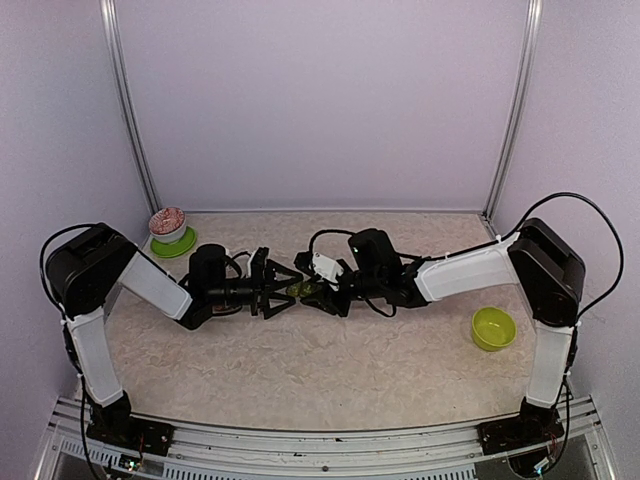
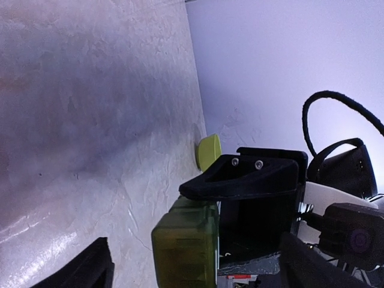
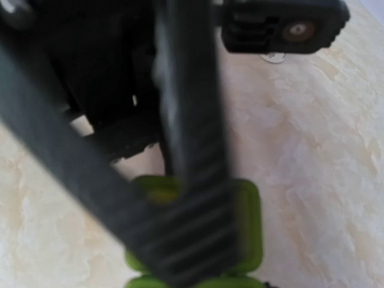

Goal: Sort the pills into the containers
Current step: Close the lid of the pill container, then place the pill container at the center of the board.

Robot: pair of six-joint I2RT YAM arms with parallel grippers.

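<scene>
Blurred finger of right claw [image 1: 312, 292] sits closest (dark, ridged), pinching one end of containers [image 2: 186, 243]. These hang over middle of table [image 1: 330, 370], between both claws. Left claw [image 1: 284, 291] spread wide around the other end, not touching. Lime bowl [image 1: 493, 327] near right; speckled bowl [image 1: 168, 224] far left.
</scene>
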